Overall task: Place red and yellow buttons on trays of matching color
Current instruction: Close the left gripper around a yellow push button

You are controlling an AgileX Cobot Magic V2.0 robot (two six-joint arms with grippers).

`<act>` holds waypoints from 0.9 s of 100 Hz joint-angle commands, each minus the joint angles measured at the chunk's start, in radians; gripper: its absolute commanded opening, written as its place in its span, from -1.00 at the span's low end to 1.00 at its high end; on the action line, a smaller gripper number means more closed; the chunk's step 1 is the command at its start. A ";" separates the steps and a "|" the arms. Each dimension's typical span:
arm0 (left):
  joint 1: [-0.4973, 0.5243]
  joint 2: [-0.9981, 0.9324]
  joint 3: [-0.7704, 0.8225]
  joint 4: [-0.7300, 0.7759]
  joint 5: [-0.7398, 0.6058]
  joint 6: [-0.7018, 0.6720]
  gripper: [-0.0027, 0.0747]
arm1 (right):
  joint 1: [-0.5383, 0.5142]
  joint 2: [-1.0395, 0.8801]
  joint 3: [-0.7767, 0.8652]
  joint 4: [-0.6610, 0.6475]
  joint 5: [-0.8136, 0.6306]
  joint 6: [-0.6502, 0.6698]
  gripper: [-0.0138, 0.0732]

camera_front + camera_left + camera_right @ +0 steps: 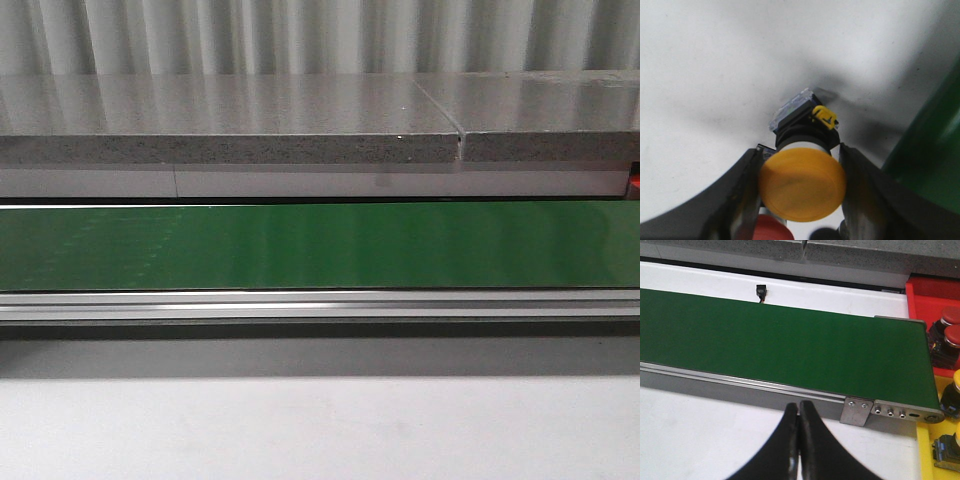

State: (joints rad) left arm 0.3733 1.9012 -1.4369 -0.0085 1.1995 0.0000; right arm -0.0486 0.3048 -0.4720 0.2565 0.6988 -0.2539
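**A pale wall, grey slabs and a green belt**

Ahead of us a ribbed, pale wall [300,35] closes the scene. Below it lie two grey speckled slabs [230,120], butted together at a thin seam. A long green conveyor belt [320,245] runs across in front, edged by a bright metal rail [320,303]. Nearest us spreads the white counter [320,430], softly lit and shadowed under the rail.
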 commanded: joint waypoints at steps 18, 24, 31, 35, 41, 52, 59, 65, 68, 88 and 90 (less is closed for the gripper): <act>-0.015 -0.204 -0.027 -0.009 -0.002 -0.007 -0.26 | 0.001 0.008 -0.027 0.010 -0.065 -0.006 -0.84; -0.026 -0.231 -0.027 -0.009 0.001 -0.007 -0.26 | 0.001 0.008 -0.027 0.010 -0.065 -0.006 -0.84; -0.039 -0.258 -0.027 -0.008 0.013 -0.007 -0.26 | 0.001 0.008 -0.027 0.010 -0.065 -0.006 -0.84; -0.046 -0.271 -0.027 -0.008 0.020 -0.007 -0.26 | 0.001 0.008 -0.027 0.010 -0.065 -0.006 -0.84; -0.067 -0.283 -0.027 -0.008 0.029 0.000 -0.26 | 0.001 0.008 -0.027 0.010 -0.065 -0.006 -0.84; -0.110 -0.288 -0.027 -0.008 0.038 0.000 -0.26 | 0.001 0.008 -0.027 0.010 -0.065 -0.006 -0.84; -0.137 -0.286 -0.027 -0.008 0.038 0.000 -0.26 | 0.001 0.008 -0.027 0.010 -0.065 -0.006 -0.84; -0.154 -0.284 -0.027 -0.008 0.034 0.000 -0.26 | 0.001 0.008 -0.027 0.010 -0.065 -0.006 -0.84; -0.162 -0.284 -0.027 -0.008 0.030 0.000 -0.26 | 0.001 0.008 -0.027 0.010 -0.065 -0.006 -0.84; -0.169 -0.270 -0.027 -0.014 0.013 0.021 -0.26 | 0.001 0.008 -0.027 0.010 -0.065 -0.006 -0.84; -0.169 -0.265 -0.027 -0.016 0.013 0.021 -0.26 | 0.001 0.008 -0.027 0.010 -0.065 -0.006 -0.84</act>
State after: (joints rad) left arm 0.2103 1.6649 -1.4369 -0.0149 1.2287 0.0160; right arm -0.0486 0.3048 -0.4720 0.2565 0.6988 -0.2558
